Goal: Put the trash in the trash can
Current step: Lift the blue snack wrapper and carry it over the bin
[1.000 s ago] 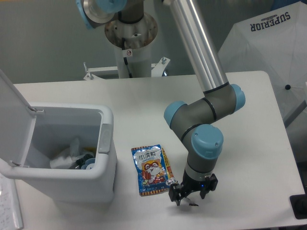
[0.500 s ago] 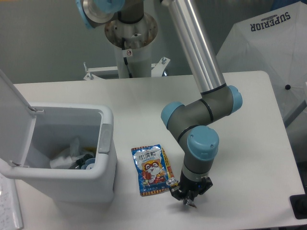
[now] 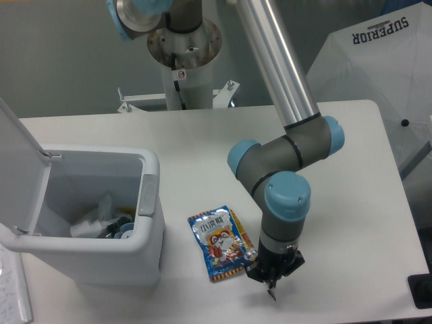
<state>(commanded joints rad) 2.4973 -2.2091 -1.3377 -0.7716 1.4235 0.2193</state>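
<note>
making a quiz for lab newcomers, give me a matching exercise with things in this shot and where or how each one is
Things:
1. snack packet
2. trash can
3. gripper
4. lid

States:
A. pointing down at the table near the front edge
B. raised open on the left
C. flat on the table between bin and arm
D. holds litter inside

Pairs: 1-C, 2-D, 3-A, 4-B

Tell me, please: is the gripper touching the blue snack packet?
Cannot tell. In the fixed camera view the gripper overlaps the right edge of the blue snack packet, but its body hides whether there is contact.
</note>
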